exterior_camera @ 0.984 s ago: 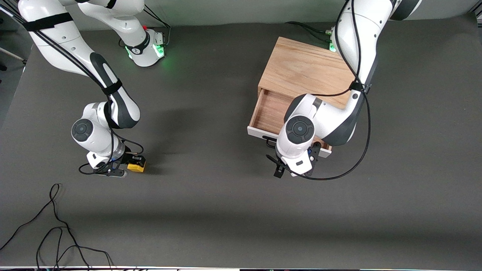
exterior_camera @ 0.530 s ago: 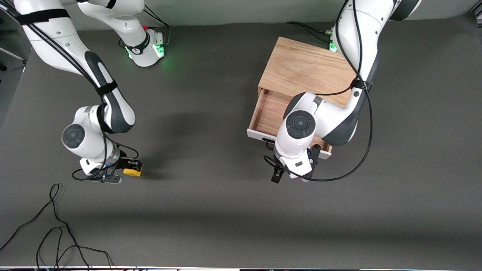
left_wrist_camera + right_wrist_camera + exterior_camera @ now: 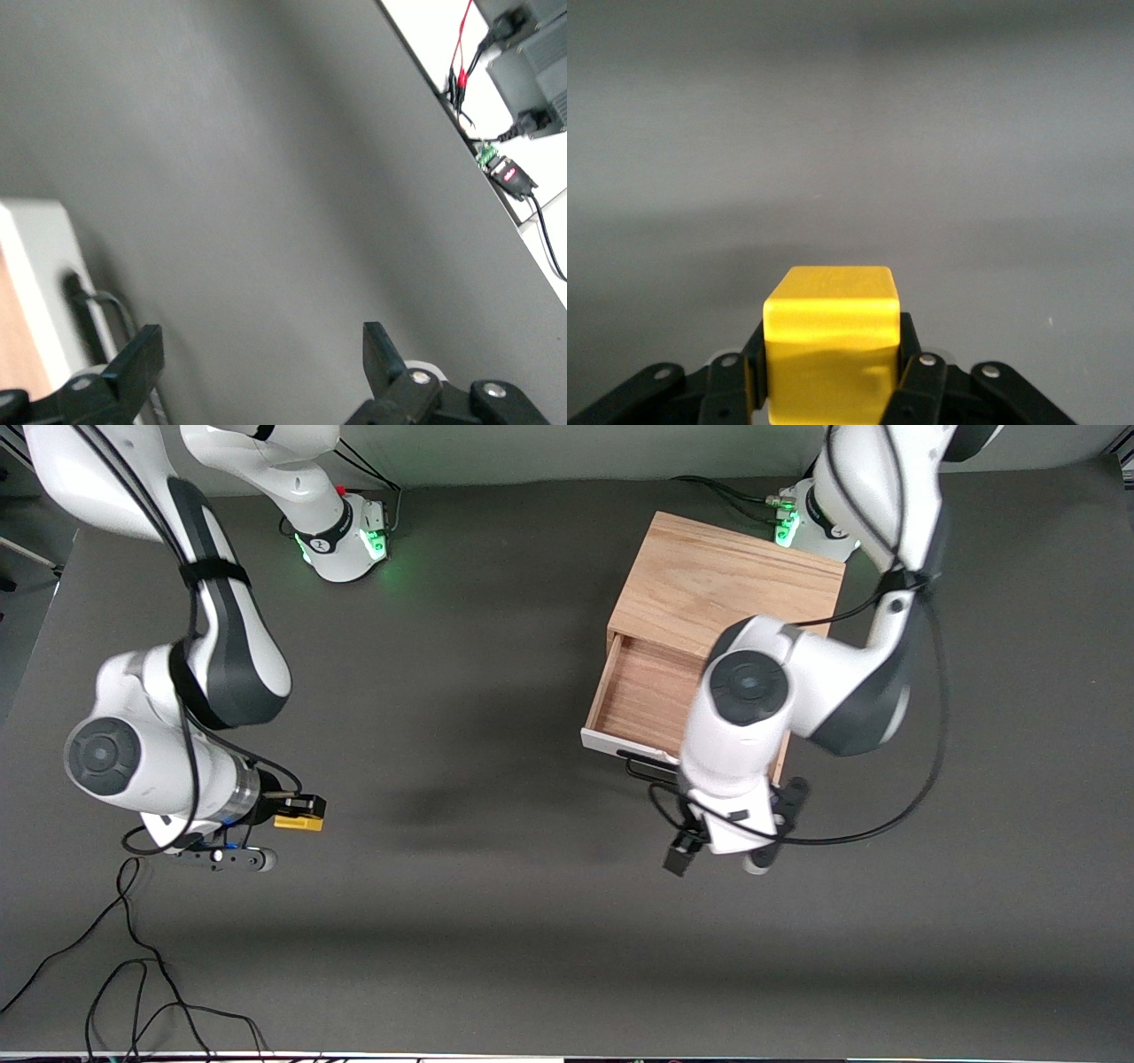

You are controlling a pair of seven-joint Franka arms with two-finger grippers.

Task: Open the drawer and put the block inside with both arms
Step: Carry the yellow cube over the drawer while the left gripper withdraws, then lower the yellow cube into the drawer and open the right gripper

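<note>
1. My left arm's wrist hides part of the drawer point(image 3: 640, 695) and its black bar handle point(image 3: 645, 763).
2. I count one yellow block point(image 3: 299, 822) and one oak cabinet point(image 3: 722, 589) on the table point(image 3: 496, 903).
3. The right gripper point(image 3: 292, 815), above the table's right-arm end, is clamped on the smooth cube.
4. The left gripper point(image 3: 257, 367) hangs spread apart before the pulled-out drawer's white front.

Right tool point(image 3: 829, 376): fingers point(image 3: 919, 382) clamped on two opposite sides of yellow block point(image 3: 830, 354) | block at 6 o'clock | grey counter point(image 3: 850, 133) fills remaining field
</note>
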